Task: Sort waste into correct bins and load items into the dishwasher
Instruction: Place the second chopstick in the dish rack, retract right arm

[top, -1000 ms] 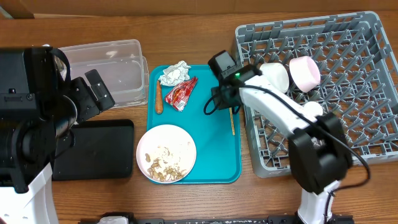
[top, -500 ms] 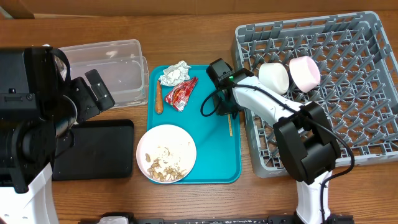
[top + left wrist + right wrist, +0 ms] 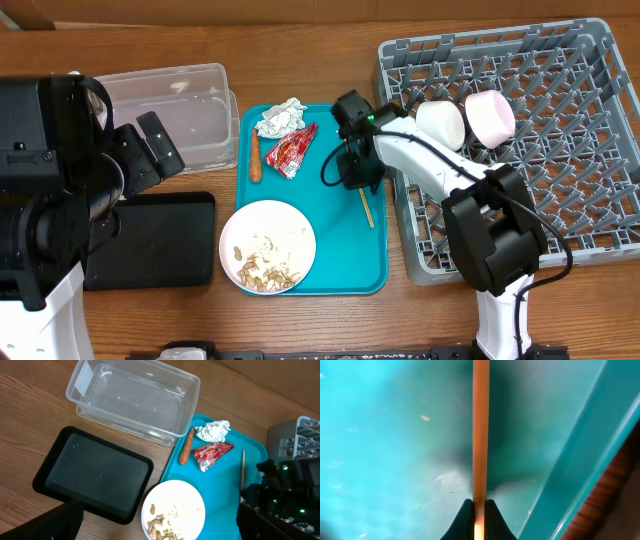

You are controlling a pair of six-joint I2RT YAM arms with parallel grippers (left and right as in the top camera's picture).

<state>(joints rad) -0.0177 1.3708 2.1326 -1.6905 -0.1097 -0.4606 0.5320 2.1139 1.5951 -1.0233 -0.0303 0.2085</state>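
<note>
Right gripper pinched closed on the thin wooden chopstick, low over the teal plastic serving tray near its right rim, presumably to lift it toward the grey lattice dish rack right of the tray. Left gripper, left of the tray, gapes wide, holding nothing.

The desk is brown wood with a fine darker grain. The serving tray is plain teal. The plate is white, and the food scraps are brownish and pale. The napkin is white, the snack wrapper is red with small light marks, and the carrot stick is orange. The chopstick is light orange-brown wood. The tub is clear and colourless; the flat tray is black. The dish rack is grey with a lattice pattern. One bowl is white, the other bowl is pinkish. The right arm is white with black joints and a small green light. The right hand is black.
</note>
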